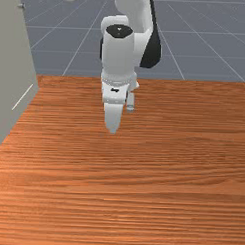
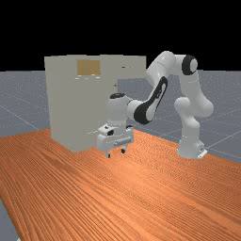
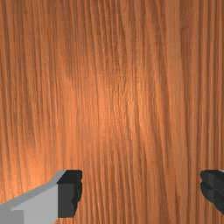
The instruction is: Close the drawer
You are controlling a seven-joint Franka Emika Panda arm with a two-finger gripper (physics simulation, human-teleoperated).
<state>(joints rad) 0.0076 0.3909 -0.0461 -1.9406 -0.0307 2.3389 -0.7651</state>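
My gripper hangs low over the table in the far view, in front of the pale grey cabinet and well below the drawer. The drawer juts out from the cabinet's upper part toward the far view's right, so it stands open. In the wrist view the two dark fingertips of the gripper are wide apart, with only wood beneath and nothing between them. The drawer's inside and its handle cannot be made out.
The tall cabinet stands on the wooden table; its side wall rises at the front view's left. An orange-tan panel shows near its top. The arm's forearm passes close by the drawer in the far view.
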